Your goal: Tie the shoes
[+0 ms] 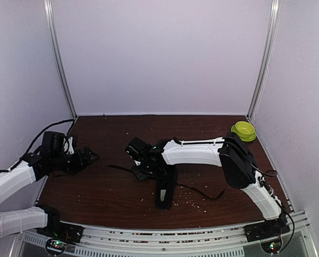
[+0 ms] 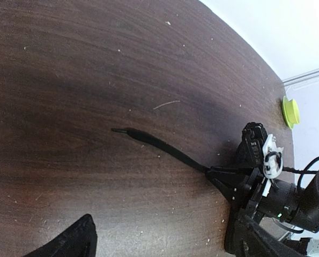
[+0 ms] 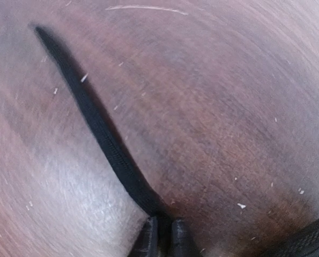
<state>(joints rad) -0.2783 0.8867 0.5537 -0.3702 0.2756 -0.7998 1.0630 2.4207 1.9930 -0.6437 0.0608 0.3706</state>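
Pinching flat black lace, right tool, grainy, speckled wooden table

Left pincer wide; right pincer pinched (on lace).

Black sneaker on the table — untied; one lace stretched flat leftward.
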